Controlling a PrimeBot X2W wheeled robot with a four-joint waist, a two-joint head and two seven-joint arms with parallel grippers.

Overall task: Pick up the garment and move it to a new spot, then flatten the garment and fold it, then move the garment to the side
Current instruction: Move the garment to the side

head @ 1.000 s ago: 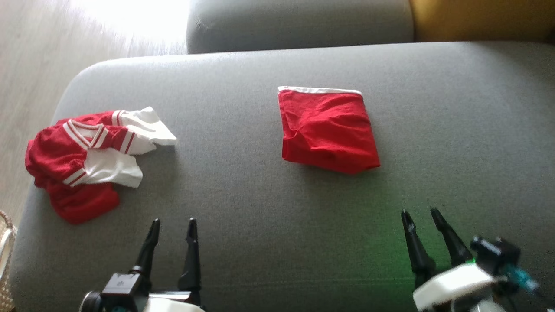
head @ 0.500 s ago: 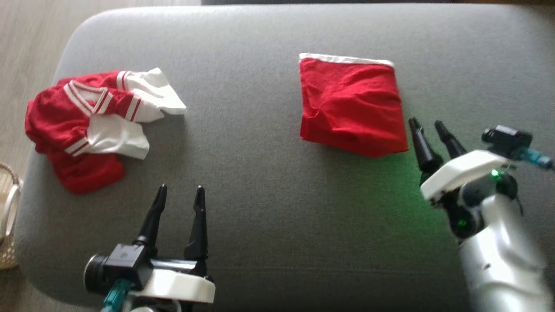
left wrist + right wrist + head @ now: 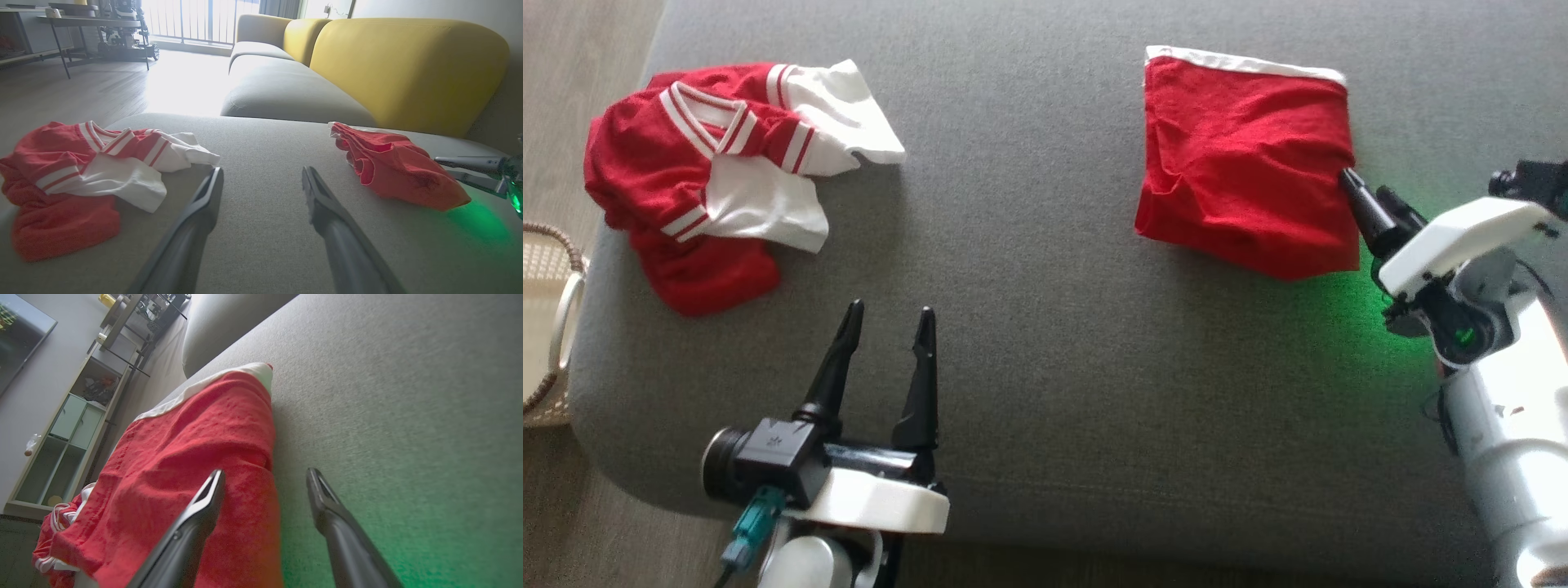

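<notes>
A folded red garment (image 3: 1241,163) with a white band along its far edge lies on the grey sofa cushion (image 3: 1054,367), right of centre. My right gripper (image 3: 1365,184) is open at its right edge. In the right wrist view the right gripper (image 3: 265,471) has one finger over the red garment (image 3: 184,457) and the other over bare cushion. A crumpled red-and-white jersey (image 3: 711,171) lies at the far left. My left gripper (image 3: 889,309) stands open and empty near the front edge, to the right of the jersey (image 3: 90,171).
A wicker basket (image 3: 547,327) stands on the floor off the cushion's left end. A second grey cushion lies beyond the seat, with a yellow backrest behind it. Bare cushion lies between the two garments.
The head camera has tilted down, shifting the whole picture. My right arm has reached forward from the front edge to the folded garment's right edge. The left gripper keeps its place beside the jersey.
</notes>
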